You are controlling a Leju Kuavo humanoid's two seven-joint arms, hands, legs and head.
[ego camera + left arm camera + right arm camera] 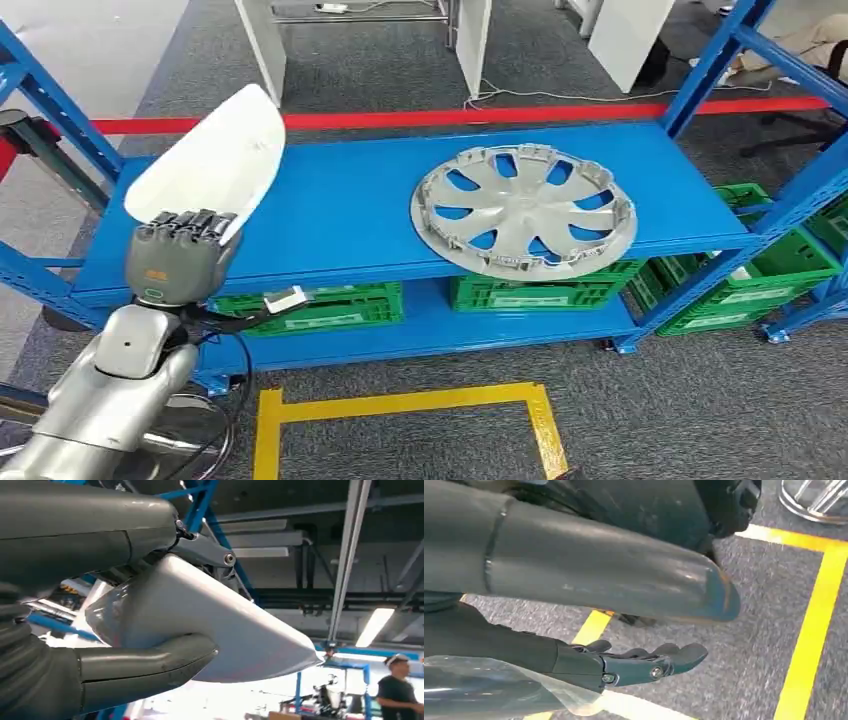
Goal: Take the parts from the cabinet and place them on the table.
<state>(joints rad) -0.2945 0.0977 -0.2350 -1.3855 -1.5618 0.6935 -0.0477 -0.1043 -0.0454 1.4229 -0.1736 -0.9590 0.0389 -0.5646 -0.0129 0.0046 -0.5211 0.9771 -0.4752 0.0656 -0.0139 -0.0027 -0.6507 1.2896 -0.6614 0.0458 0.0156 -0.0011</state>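
Spanning your view, a blue shelf rack point(350, 215) carries a silver hubcap point(523, 209) lying flat on its top shelf, right of centre. Your left hand point(178, 256) grips a white curved part point(212, 160) above the shelf's left end. Your right hand point(634, 662) hangs empty, fingers loosely spread.

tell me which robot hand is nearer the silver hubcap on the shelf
Left. The left robot hand is raised at the shelf's front edge, holding a white part, off to the side of the hubcap. The right robot hand hangs low over the floor.
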